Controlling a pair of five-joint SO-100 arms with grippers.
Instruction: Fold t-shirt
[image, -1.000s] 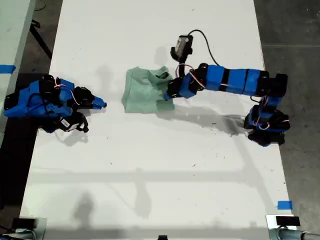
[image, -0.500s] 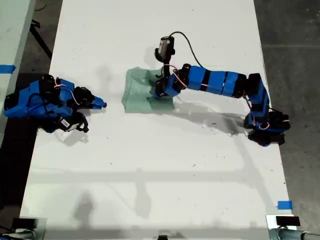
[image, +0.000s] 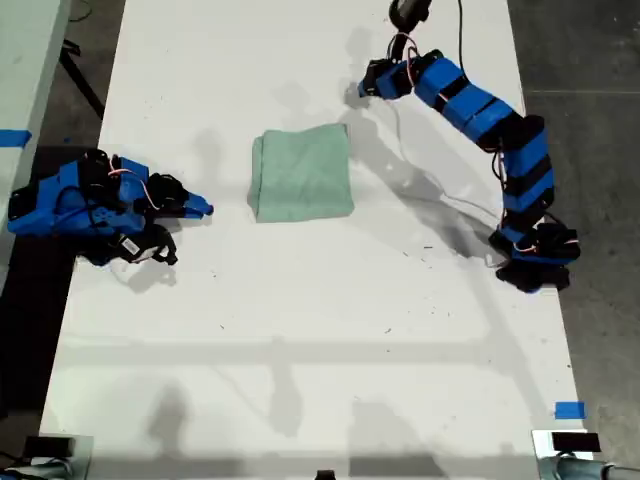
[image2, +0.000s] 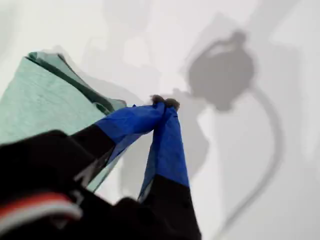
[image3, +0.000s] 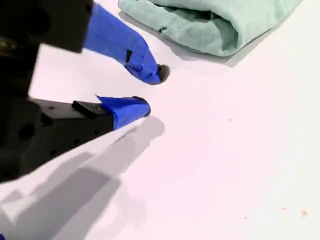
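The t-shirt (image: 302, 186) lay folded in a neat square on the white table (image: 300, 340), near the middle. My first gripper (image: 366, 88) was up in the air, away from the shirt toward the exterior view's top, its jaws pressed together and holding nothing. My second gripper (image: 203, 209) rested at the exterior view's left, near the shirt, jaws a little apart and empty
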